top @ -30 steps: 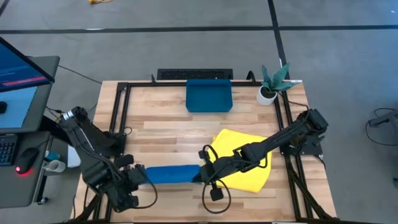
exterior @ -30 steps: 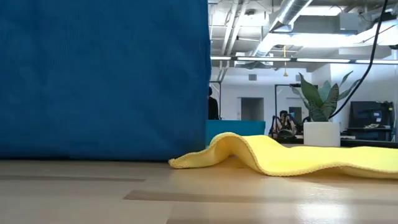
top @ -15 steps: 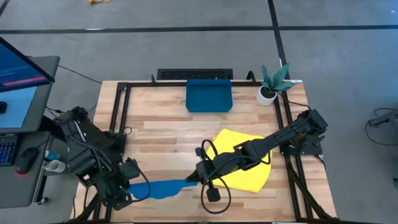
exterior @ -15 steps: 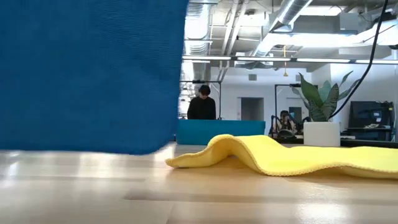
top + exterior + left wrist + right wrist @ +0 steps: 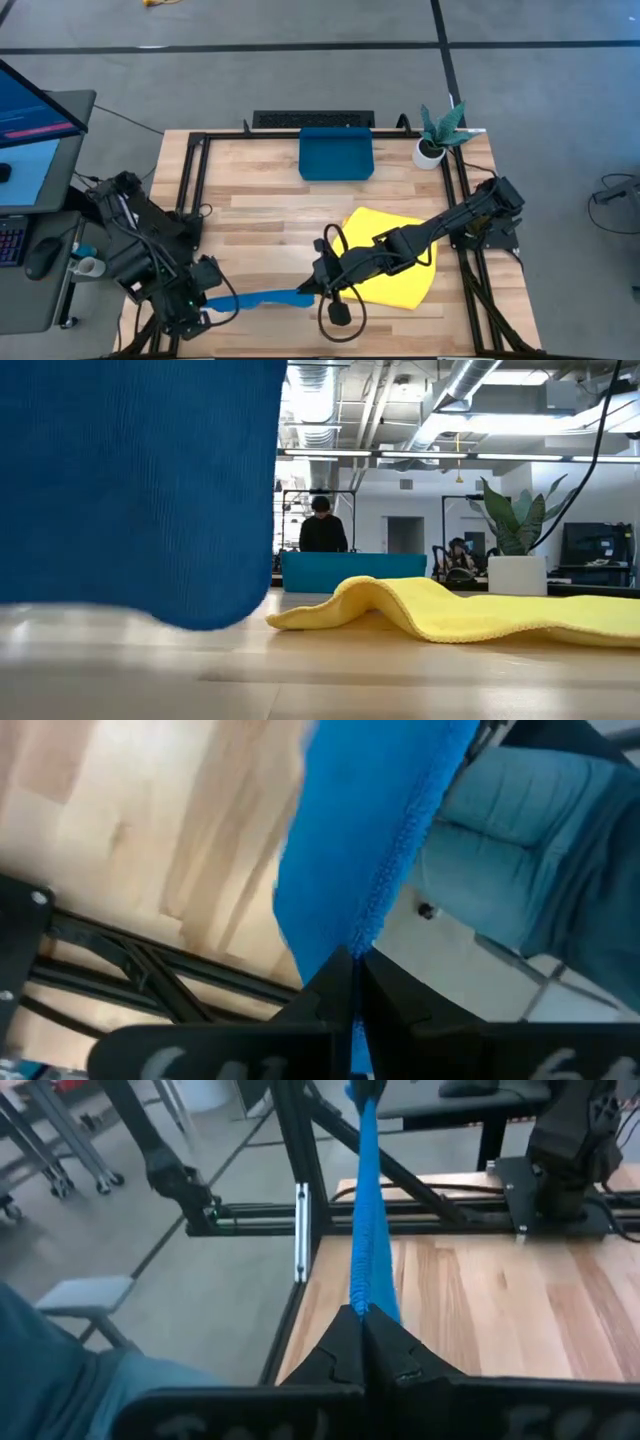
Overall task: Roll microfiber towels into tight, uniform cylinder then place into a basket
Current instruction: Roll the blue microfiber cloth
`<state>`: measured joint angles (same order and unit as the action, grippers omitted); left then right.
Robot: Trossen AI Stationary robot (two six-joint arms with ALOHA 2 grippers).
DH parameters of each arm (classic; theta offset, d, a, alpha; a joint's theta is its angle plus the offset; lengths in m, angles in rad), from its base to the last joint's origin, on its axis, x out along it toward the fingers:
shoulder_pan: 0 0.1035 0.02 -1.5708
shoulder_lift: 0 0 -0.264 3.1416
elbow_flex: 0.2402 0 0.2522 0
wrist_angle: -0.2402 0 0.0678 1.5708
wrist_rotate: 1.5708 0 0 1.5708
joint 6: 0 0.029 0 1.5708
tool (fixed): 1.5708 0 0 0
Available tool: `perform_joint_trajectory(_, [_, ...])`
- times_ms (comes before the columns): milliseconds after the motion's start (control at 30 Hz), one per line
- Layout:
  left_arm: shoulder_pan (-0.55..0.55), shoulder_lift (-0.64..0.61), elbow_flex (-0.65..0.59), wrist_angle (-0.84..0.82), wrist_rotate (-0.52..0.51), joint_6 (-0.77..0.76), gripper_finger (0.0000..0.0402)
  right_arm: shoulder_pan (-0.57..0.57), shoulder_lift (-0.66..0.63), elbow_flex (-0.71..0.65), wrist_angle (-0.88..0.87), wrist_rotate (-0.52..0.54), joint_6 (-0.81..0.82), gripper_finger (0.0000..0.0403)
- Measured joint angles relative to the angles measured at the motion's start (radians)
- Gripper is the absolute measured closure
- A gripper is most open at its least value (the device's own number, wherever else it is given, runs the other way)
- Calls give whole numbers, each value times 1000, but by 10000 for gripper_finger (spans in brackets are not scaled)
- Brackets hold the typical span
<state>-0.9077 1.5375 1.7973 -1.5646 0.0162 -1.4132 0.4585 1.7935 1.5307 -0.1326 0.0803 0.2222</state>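
The royal blue towel (image 5: pixel 260 298) hangs as a sheet between my two grippers near the table's front edge; from above it shows only as a thin strip. In the low view the blue towel (image 5: pixel 130 480) fills the left, its lower edge just above the wood. My left gripper (image 5: pixel 207 303) is shut on its left end, my right gripper (image 5: pixel 312 292) on its right end. The yellow towel (image 5: pixel 395 255) lies rumpled on the table under the right arm. The teal basket (image 5: pixel 336 153) stands at the far middle. My left gripper pinches the blue towel's fuzzy upper edge (image 5: pixel 375 925) at its left end between two fingers, pointing steeply down from above. The cloth hangs below it, clear of the table. My right gripper pinches the same upper edge (image 5: pixel 365 1270) at its right end, coming nearly level from the table's right. The edge runs taut and straight away from the fingers toward the other arm.
A small white pot with a green plant (image 5: pixel 435 140) stands at the far right corner. A black frame (image 5: pixel 195 190) borders the table's sides. Bare wood lies between the basket and the towels. People sit in the room behind (image 5: pixel 322 530).
Both grippers have risen with the blue towel, the left one also shifting toward the near left corner. The towel, a broad band from above a second ago, now hangs edge-on as a thin strip. In the low view its lower edge has come up off the table.
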Motion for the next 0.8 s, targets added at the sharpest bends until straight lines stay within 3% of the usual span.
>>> perform_joint_trajectory(533, [-75, 0, 1, 171, -5, -119, 400, 65, 0, 0, 45, -3, 43, 393])
perform_joint_trajectory(633, [-77, 0, 1, 112, -79, -78, 400, 59, 0, 0, 1, -2, 3, 391])
perform_joint_trajectory(733, [-78, 10, 0, -16, -233, -46, 400, 34, 19, 1, -62, 25, -32, 396])
perform_joint_trajectory(800, [-78, 16, -27, -6, -286, -30, 400, 20, 37, -2, -116, 48, -36, 398])
